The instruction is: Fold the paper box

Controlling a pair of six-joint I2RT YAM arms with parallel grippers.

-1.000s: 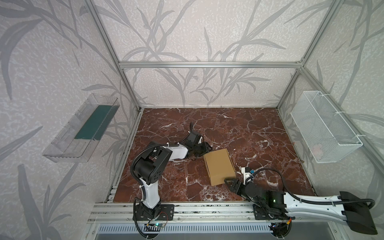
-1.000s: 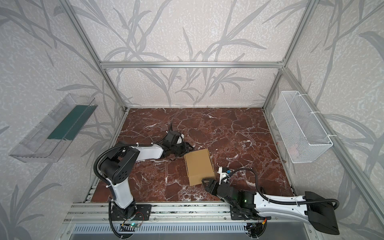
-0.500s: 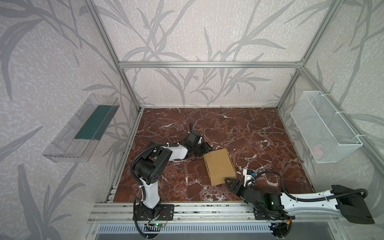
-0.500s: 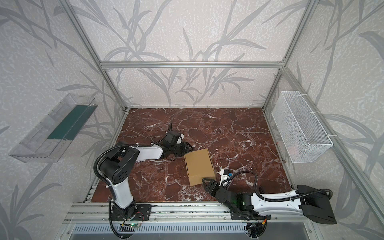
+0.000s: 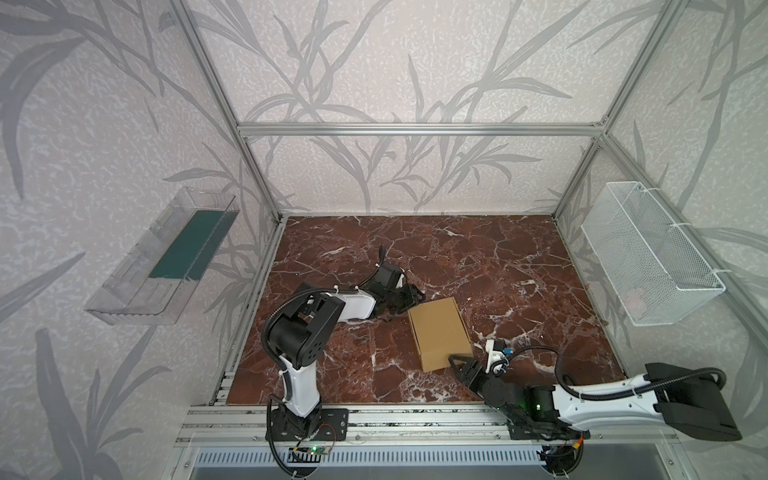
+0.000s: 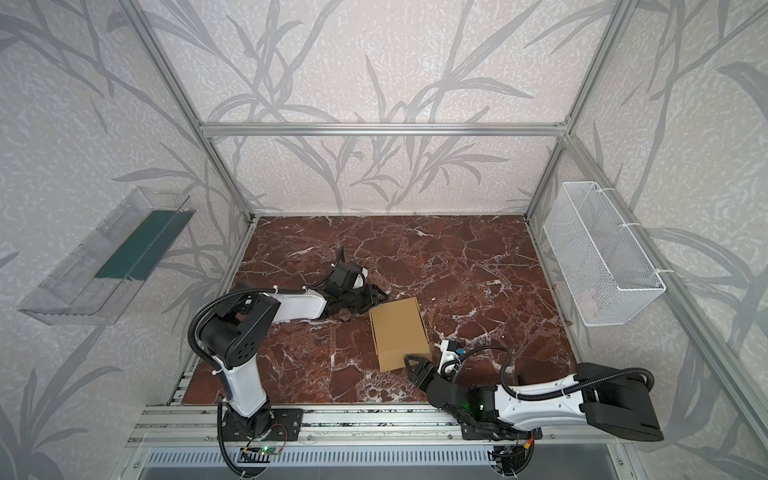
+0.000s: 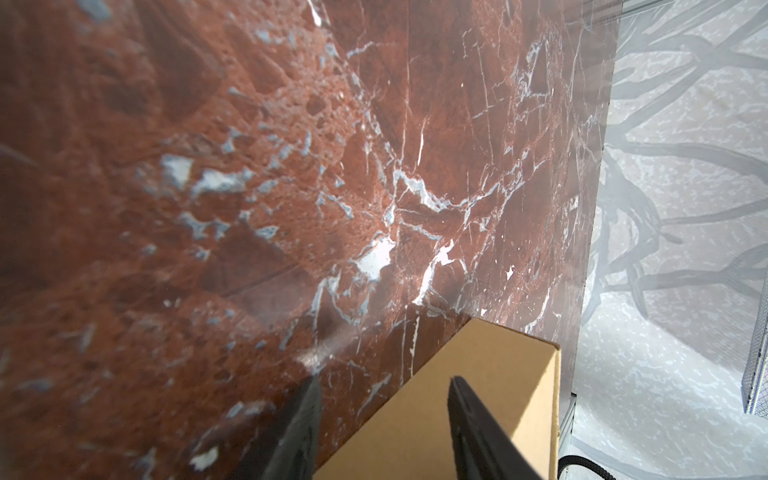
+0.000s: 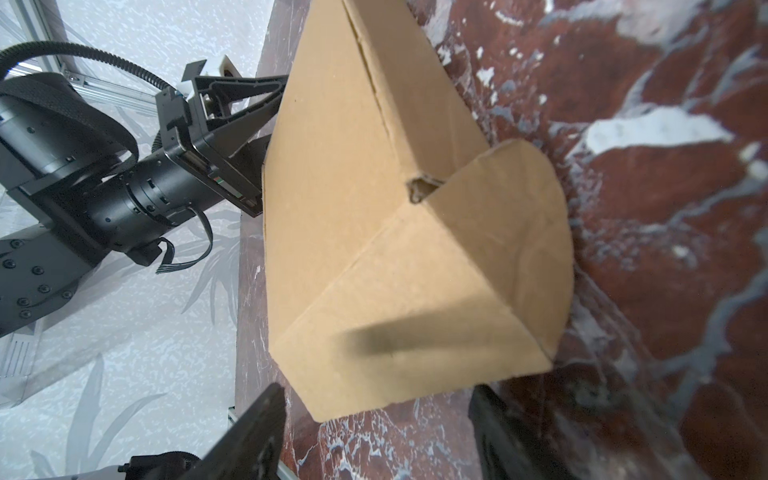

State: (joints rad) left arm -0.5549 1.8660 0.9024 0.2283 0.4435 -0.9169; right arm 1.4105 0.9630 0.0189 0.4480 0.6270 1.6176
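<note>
Leaf-patterned walls (image 5: 415, 62) on aluminium frame (image 5: 415, 129). Red-brown marble tabletop (image 5: 498, 257). Wire basket (image 5: 665, 266) at right, clear tray (image 5: 124, 307) at left. Tan paper box (image 5: 438, 332) lower centre in both top views. Left gripper (image 7: 384, 380) spread at its upper-left corner, right gripper (image 8: 377, 390) spread at its lower-right.

Paper box (image 5: 439, 332): plain tan-brown cardboard, unprinted. Tabletop (image 5: 519, 257): dark red-brown marble pattern, white veins; walls (image 5: 415, 62): pale grey, darker grey leaf-and-stem print. Wire basket (image 5: 648, 266): white mesh; wall tray (image 5: 137, 291): clear, dark green panel (image 5: 187, 247) inside; arms (image 5: 598, 405): white and black.
</note>
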